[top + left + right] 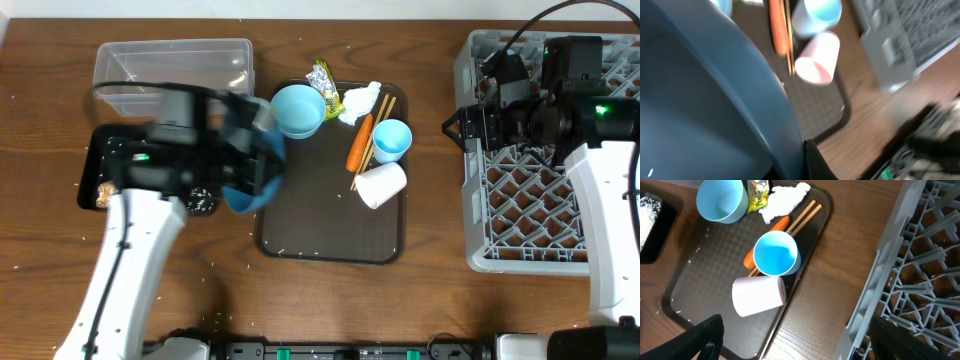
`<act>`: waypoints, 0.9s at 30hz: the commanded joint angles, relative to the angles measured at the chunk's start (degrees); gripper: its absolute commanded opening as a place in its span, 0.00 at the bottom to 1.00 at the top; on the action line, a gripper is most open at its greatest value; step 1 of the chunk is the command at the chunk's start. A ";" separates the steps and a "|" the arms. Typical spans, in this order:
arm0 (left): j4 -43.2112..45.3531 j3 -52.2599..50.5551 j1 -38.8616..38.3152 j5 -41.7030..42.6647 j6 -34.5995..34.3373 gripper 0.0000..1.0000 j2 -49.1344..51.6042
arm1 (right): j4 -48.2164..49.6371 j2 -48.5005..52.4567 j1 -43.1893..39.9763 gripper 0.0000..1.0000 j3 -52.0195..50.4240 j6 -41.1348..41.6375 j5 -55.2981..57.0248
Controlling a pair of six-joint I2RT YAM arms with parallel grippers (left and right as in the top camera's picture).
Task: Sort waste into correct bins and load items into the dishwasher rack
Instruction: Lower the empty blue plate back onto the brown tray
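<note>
Left pincer (258,160) pinching light blue dish (248,195) at serving tray's (330,240) left edge, beside black tray (92,170). Right pincer (452,127) spread, empty, over rack's (480,255) left edge.

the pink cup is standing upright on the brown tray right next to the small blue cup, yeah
Not quite. The pink cup is lying on its side, not standing upright; the right wrist view shows this clearly. The rest holds: it is on the brown tray, right next to the small blue cup.
</note>
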 commanded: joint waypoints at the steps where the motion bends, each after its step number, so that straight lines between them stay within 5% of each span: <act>1: -0.33 -0.07 -7.56 -12.37 -2.16 0.06 2.91 | -0.04 0.20 -0.13 0.86 0.57 0.09 -0.72; 8: 0.79 -0.07 -20.20 -19.04 -2.56 0.06 12.07 | -0.44 0.20 -0.13 0.85 0.57 0.09 -0.70; 19: 2.49 -0.07 -27.04 -19.89 -2.60 0.07 22.29 | -0.48 0.20 -0.15 0.85 0.57 0.09 -0.70; 27: 2.47 0.26 -26.93 -19.87 -3.54 0.52 22.36 | -0.28 0.20 -0.13 0.86 0.57 0.09 -0.70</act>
